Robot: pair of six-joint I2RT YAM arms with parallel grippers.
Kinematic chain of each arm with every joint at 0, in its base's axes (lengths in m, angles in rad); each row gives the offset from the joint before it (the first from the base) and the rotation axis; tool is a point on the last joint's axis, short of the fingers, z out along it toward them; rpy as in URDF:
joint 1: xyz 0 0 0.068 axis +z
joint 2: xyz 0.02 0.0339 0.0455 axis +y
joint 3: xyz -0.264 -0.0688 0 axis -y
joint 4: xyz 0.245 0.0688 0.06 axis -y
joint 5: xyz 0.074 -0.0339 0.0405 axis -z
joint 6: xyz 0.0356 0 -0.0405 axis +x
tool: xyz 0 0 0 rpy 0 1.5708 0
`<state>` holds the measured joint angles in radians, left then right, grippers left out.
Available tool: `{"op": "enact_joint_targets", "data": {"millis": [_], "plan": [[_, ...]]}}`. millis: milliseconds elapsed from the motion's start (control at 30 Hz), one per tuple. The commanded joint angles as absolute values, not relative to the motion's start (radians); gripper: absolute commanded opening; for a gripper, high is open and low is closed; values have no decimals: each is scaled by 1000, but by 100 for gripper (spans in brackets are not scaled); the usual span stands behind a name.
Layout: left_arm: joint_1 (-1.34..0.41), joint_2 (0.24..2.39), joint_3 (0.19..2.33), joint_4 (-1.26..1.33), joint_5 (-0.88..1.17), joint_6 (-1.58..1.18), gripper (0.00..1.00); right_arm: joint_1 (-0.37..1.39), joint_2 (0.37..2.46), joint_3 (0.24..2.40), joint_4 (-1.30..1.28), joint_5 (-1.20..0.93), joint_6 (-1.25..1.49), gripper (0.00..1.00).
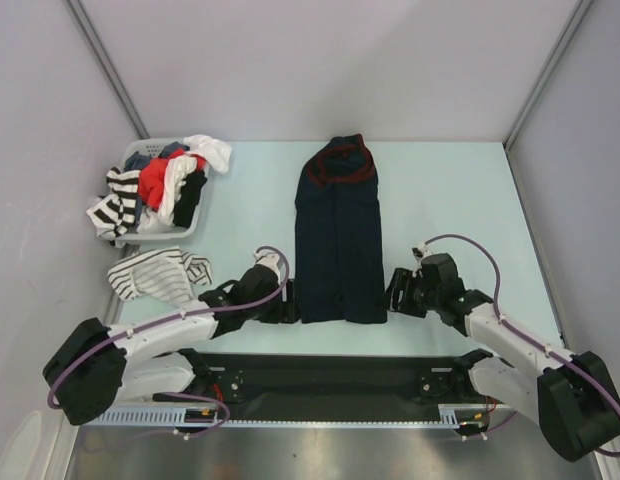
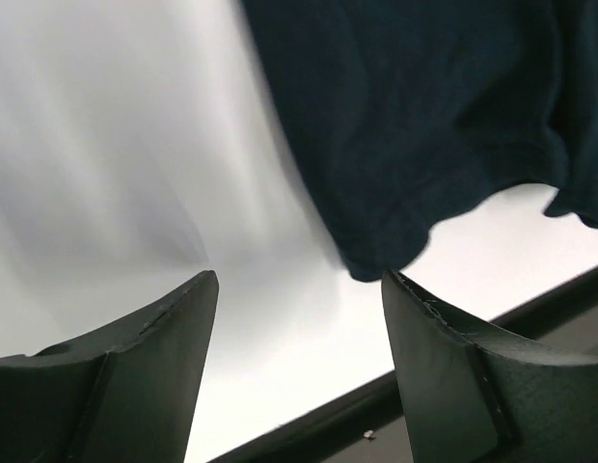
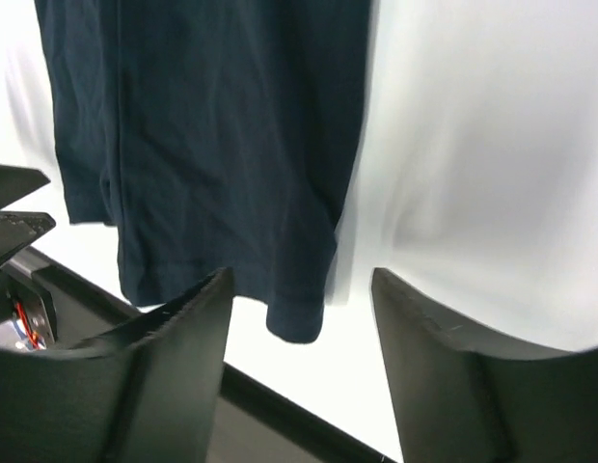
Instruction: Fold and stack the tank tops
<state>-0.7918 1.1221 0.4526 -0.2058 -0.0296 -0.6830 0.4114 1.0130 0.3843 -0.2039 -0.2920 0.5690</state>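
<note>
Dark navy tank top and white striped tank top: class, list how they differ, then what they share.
The dark navy tank top has maroon trim; the white striped tank top, thin dark stripes. The navy lies flat, the striped crumpled. Both are on the table.

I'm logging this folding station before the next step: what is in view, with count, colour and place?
navy tank top: one, dark navy with maroon trim, laid flat lengthwise mid-table
striped tank top: one, white with dark stripes, crumpled at the table's left edge
basket: one, grey, far-left corner
clothes pile: several pieces, red, white, black and striped, in and over the basket
table: one, pale blue-green
left gripper: one, black, open by the navy top's near-left corner
right gripper: one, black, open by its near-right corner
</note>
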Motion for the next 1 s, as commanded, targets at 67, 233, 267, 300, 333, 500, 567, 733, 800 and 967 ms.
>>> {"op": "enact_joint_targets", "data": {"millis": [67,233,267,300,333,500,567,733,800,967], "plan": [[-819,1118,397,-71,-12,-768,75,446,971,361,-215,-265,626,55],[-821,1153,394,-15,44,-793,76,454,1015,348,-180,-288,637,38],[-821,1157,397,-18,37,-792,75,456,1025,350,-176,-288,641,38],[-821,1160,406,-23,37,-787,75,460,1035,348,-173,-296,643,37],[-821,1161,410,-28,37,-785,75,463,1038,350,-173,-299,643,37],[-821,1193,419,-3,87,-792,72,486,1014,348,-216,-290,650,48],[-821,1215,425,-3,86,-788,69,492,1006,341,-225,-284,650,48],[-822,1282,428,58,109,-796,49,497,988,308,-207,-285,670,40],[-827,1299,428,64,109,-796,42,497,986,298,-206,-281,673,36],[-834,1296,428,43,92,-785,8,497,985,288,-203,-281,676,14]]}}
